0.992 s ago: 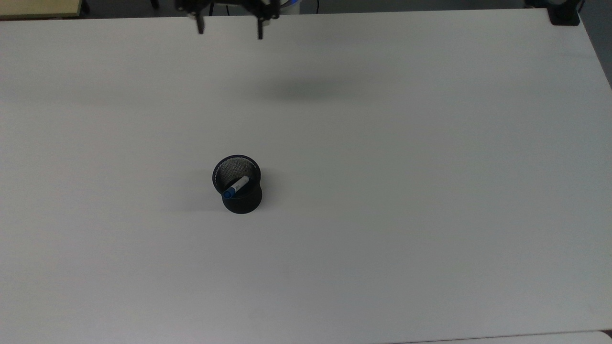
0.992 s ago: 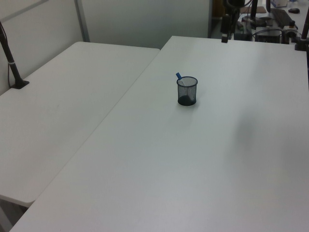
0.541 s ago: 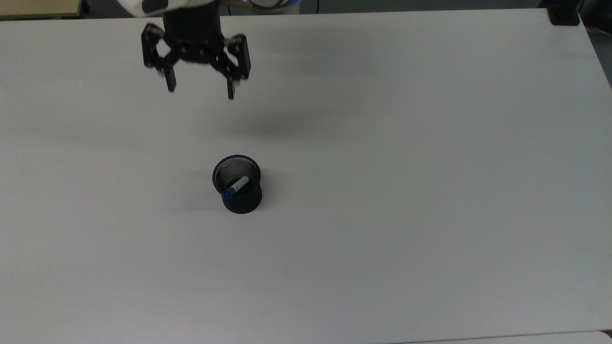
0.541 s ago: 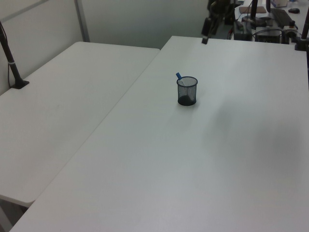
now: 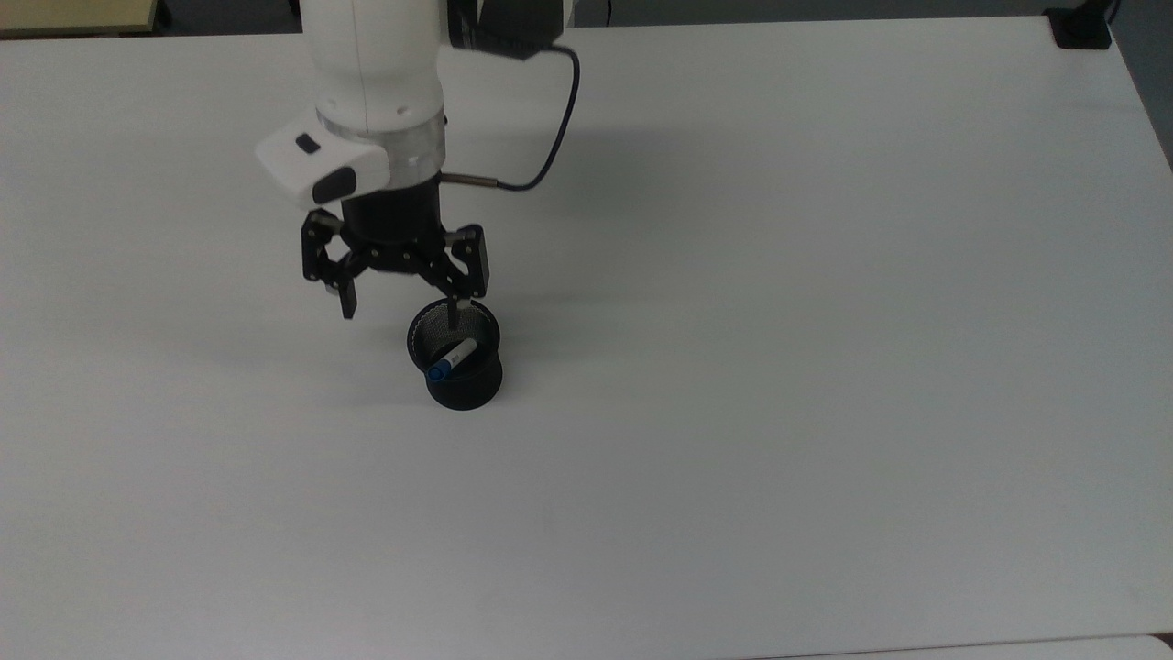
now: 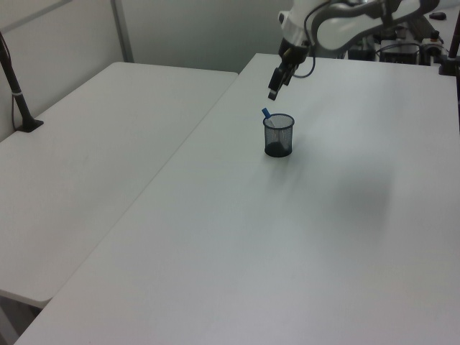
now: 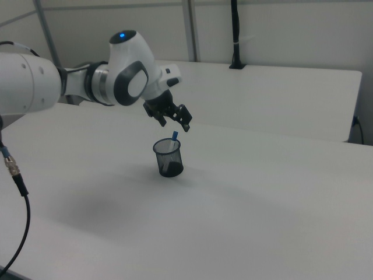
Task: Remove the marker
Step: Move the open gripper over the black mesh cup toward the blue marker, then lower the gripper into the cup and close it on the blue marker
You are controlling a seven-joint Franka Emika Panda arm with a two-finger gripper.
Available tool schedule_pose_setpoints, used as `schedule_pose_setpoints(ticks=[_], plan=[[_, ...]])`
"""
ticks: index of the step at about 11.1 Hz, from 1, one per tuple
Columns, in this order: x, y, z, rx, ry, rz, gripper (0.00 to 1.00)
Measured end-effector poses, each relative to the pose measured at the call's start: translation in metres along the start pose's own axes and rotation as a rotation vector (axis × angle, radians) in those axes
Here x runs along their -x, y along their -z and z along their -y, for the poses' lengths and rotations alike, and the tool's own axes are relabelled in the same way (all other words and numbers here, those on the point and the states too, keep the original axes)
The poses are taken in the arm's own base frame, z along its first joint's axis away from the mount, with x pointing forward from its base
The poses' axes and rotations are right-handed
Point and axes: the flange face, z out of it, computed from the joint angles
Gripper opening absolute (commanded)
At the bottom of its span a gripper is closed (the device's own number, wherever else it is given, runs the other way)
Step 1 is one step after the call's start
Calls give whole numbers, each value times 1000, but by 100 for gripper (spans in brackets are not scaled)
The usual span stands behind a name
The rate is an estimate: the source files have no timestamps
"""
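A black mesh cup (image 5: pixel 463 385) (image 6: pixel 279 136) (image 7: pixel 168 158) stands on the white table (image 5: pixel 779 367). The marker (image 5: pixel 454 357) leans inside it, white barrel down and blue cap (image 6: pixel 265 113) (image 7: pixel 174 136) poking above the rim. My gripper (image 5: pixel 401 316) (image 6: pixel 273 93) (image 7: pixel 175 125) hangs open above the cup, a little toward the top view's upper left. Nothing is held between its fingers. In the top view one fingertip (image 5: pixel 455 319) overlaps the cup's mouth; the other fingertip (image 5: pixel 348 310) is over bare table.
A black cable (image 5: pixel 559 128) loops from the arm over the table's far part in the top view. A second white table (image 6: pixel 100 151) adjoins on the left view's left, with a black post (image 6: pixel 16 90) clamped at its edge.
The arm has swept from the table's far edge toward the cup and lowered, staying open. Cup and marker have not moved.
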Motion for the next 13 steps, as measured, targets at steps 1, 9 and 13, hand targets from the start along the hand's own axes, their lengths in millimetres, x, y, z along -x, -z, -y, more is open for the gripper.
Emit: schedule_pose_setpoints(ticks=[1,9,13], plan=[[-2,-13,2,-2,-17,-24,74],[1,-55,34,-22,-17,-58,14],[0,-54,33,-18,-13,-60,0]])
